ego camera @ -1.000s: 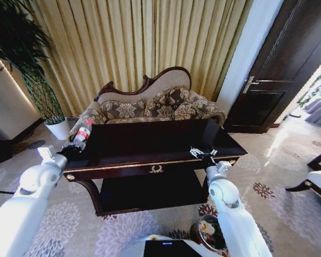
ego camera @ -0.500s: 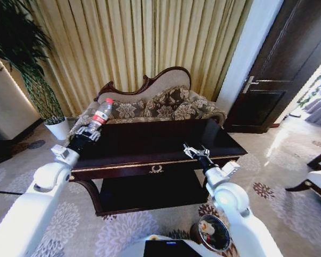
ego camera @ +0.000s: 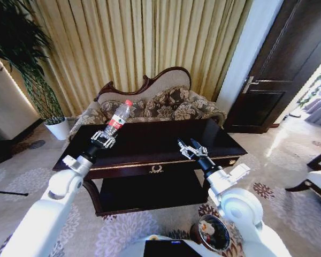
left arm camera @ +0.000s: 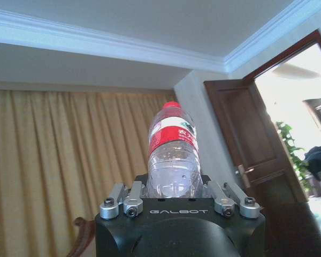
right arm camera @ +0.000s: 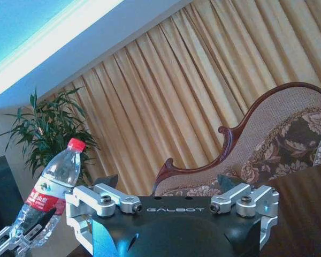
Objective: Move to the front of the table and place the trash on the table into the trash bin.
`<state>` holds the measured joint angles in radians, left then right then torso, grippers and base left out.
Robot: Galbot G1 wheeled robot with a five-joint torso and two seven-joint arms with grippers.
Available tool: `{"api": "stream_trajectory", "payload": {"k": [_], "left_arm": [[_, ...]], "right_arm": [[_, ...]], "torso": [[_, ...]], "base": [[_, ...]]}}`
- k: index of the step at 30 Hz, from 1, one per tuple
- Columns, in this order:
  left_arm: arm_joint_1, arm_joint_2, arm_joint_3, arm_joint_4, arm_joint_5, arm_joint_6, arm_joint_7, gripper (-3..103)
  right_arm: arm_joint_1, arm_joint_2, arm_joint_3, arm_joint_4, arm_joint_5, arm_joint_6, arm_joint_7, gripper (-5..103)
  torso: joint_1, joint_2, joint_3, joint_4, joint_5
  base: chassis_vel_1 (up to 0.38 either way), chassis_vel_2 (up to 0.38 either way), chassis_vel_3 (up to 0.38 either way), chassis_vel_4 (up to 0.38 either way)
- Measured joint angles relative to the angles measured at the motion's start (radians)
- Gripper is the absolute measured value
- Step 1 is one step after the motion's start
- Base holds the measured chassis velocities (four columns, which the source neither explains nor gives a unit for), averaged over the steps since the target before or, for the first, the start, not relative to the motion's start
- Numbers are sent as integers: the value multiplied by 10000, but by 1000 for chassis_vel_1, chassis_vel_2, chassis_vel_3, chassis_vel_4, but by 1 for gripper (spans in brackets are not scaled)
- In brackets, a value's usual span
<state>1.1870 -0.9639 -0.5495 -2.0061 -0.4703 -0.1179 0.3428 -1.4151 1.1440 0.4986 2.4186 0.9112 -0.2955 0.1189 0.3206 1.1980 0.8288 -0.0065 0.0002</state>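
I have the bottle [ego camera: 117,119] grasped in my left gripper [ego camera: 104,139], raised over the bench [ego camera: 150,142]; right gripper [ego camera: 189,148] hovers with fingers released; the trash bin [ego camera: 213,233] waits below, so dropping remains.

At your 12 o'clock: gold pleated curtains [ego camera: 139,48] behind a patterned sofa [ego camera: 155,104] with a carved dark frame | 10 o'clock: tall leafy plant [ego camera: 21,53] in a white pot [ego camera: 58,128] | 2 o'clock: dark panelled door [ego camera: 281,69], daylight spilling in beside it | underfoot: floral carpet [ego camera: 289,203]
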Motion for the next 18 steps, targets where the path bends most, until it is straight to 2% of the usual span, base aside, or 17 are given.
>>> {"api": "stream_trajectory", "payload": {"k": [4,9,13,18], "left_arm": [[-71,-104,263,-8,-5,-80,136,42],[-111,-393,669,111,-41,-439,487,42],[-225,-1301,962,332,171,-560,618,42],[-593,-1632,1423,454,334,-565,831,42]], "right_arm": [[-5,5,-74,-41,2,29,0,100],[48,-17,-205,-45,6,96,0,100],[214,-35,-223,-153,-54,138,-1,100],[328,-46,-268,-350,-126,119,0,100]], "torso": [[0,0,0,0,0],[0,0,1,0,-1],[0,0,0,2,-3],[0,0,1,-1,1]], "base": [[0,0,0,0],[0,0,0,0],[0,0,0,0],[0,0,0,0]]}}
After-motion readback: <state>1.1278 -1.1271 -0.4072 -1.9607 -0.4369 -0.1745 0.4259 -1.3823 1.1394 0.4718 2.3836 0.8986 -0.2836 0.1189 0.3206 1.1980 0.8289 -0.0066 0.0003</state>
